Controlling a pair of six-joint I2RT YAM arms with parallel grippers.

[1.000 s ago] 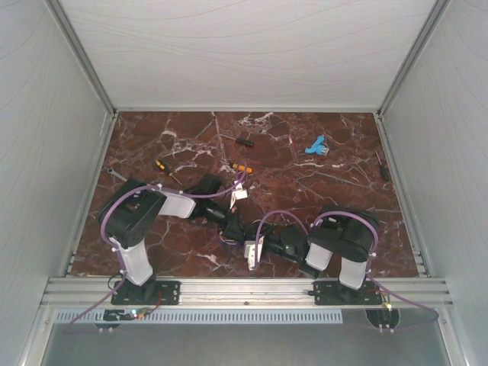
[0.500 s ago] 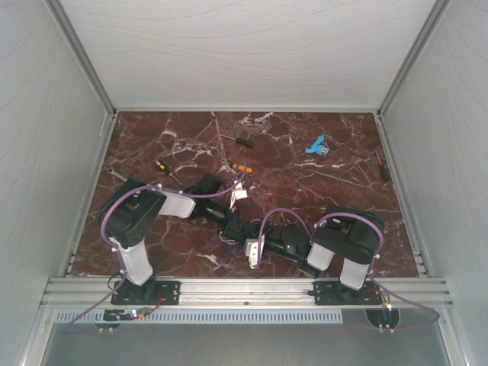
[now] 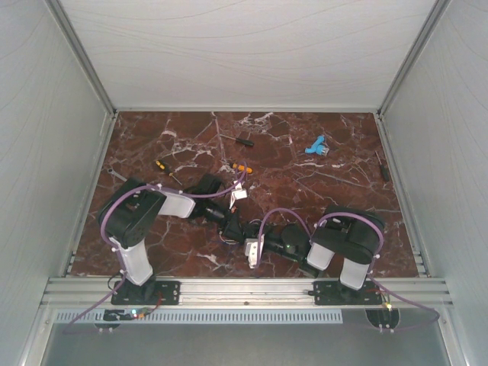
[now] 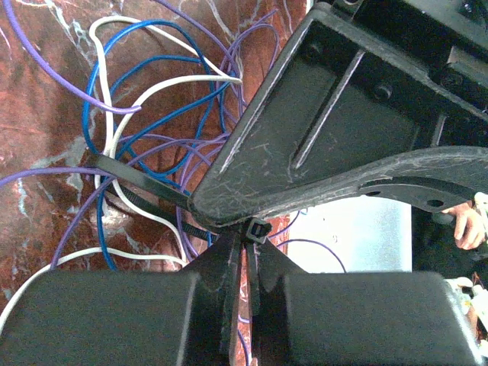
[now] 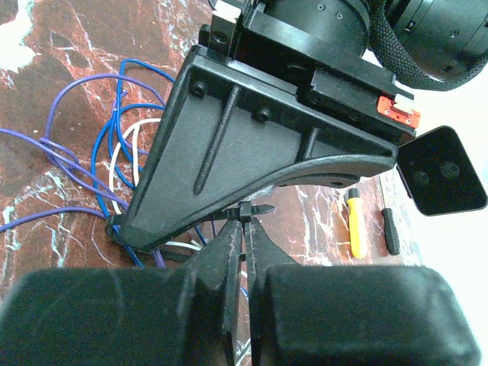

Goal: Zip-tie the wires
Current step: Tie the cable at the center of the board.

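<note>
The wires (image 4: 156,114), thin blue, purple and white loops, lie tangled on the marble table (image 3: 320,198); in the right wrist view the wires (image 5: 114,160) are partly hidden behind the left finger. A black zip tie (image 4: 141,181) crosses the bundle, and its head (image 4: 258,229) sits at my left gripper (image 4: 248,245), which is shut on the strap. My right gripper (image 5: 244,230) is shut right under the zip tie head (image 5: 245,212), whose tail tip points right. In the top view the left gripper (image 3: 231,223) and right gripper (image 3: 248,233) meet tip to tip over the wires.
Orange-handled screwdrivers (image 3: 241,167) (image 3: 162,165) lie behind the arms, with a black tool (image 3: 244,140) and a blue object (image 3: 316,146) further back. Another dark tool (image 3: 383,166) lies by the right wall. White enclosure walls close in three sides.
The right gripper's jaws have closed at the zip tie head. The right arm has shifted slightly to the right. The left arm has not moved.
</note>
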